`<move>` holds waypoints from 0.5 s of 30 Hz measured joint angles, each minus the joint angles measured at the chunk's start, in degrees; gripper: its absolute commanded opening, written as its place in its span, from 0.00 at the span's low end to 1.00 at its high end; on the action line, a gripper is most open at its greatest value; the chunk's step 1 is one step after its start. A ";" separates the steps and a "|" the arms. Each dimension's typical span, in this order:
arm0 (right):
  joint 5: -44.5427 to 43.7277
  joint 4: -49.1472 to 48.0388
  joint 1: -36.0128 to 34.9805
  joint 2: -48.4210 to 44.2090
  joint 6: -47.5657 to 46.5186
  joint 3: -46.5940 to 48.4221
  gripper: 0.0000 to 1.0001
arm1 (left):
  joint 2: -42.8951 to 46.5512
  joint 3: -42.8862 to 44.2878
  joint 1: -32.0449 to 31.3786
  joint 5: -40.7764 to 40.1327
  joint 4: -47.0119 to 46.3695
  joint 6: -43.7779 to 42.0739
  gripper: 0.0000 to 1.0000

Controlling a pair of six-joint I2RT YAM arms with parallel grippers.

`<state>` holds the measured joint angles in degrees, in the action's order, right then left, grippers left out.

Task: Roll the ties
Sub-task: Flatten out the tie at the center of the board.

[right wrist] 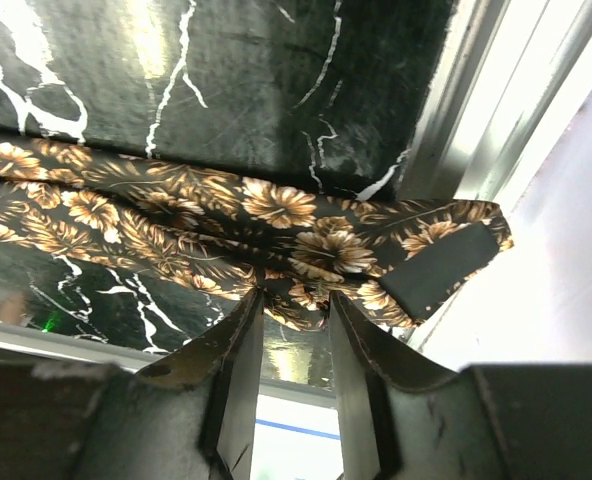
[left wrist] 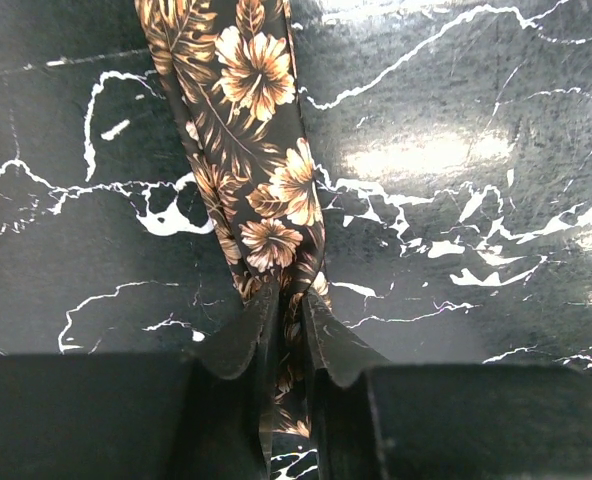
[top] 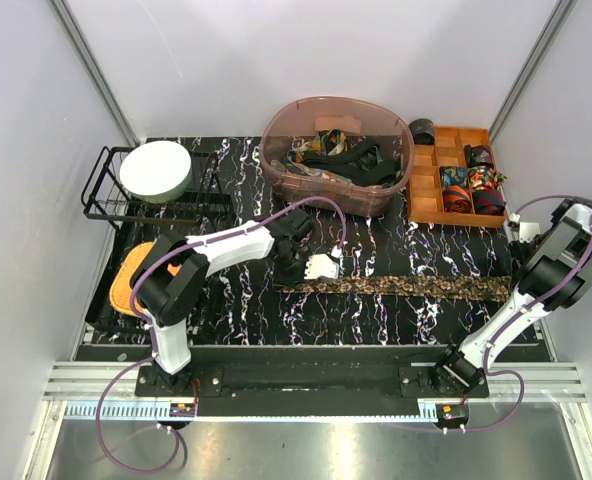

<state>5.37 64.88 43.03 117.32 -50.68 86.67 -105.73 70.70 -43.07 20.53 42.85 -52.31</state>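
A brown floral tie (top: 406, 287) lies stretched left to right across the black marble table. My left gripper (top: 296, 274) is at its narrow left end. In the left wrist view the jaws (left wrist: 291, 310) are nearly closed with the narrow tie (left wrist: 261, 150) running between them and away from me. My right gripper (top: 517, 264) is at the wide right end by the table's edge. In the right wrist view its tips (right wrist: 296, 295) stand a little apart with the tie (right wrist: 176, 215) bunched between them. A black label loop (right wrist: 441, 265) shows on the end.
A translucent tub (top: 371, 200) holding several loose ties stands at the back centre. A wooden divided tray (top: 423, 185) with rolled ties is at the back right. A black wire rack (top: 101, 190) with a white bowl and an orange object (top: 126, 285) are on the left.
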 measured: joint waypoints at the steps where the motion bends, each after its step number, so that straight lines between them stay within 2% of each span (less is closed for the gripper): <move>1: 0.28 0.20 0.00 0.00 0.02 0.09 0.42 | 0.00 -0.04 0.04 -0.11 0.09 0.00 0.17; 5: 0.68 1.05 0.00 0.17 0.83 0.72 0.51 | 0.02 -0.04 0.26 -0.46 0.15 0.00 0.17; 15: 2.89 5.92 0.33 2.89 3.26 4.42 0.60 | 0.02 -0.04 0.68 -1.07 0.17 0.00 0.16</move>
<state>8.25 70.81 43.35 120.20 -47.42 91.09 -105.71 70.65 -42.39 19.46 43.03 -52.31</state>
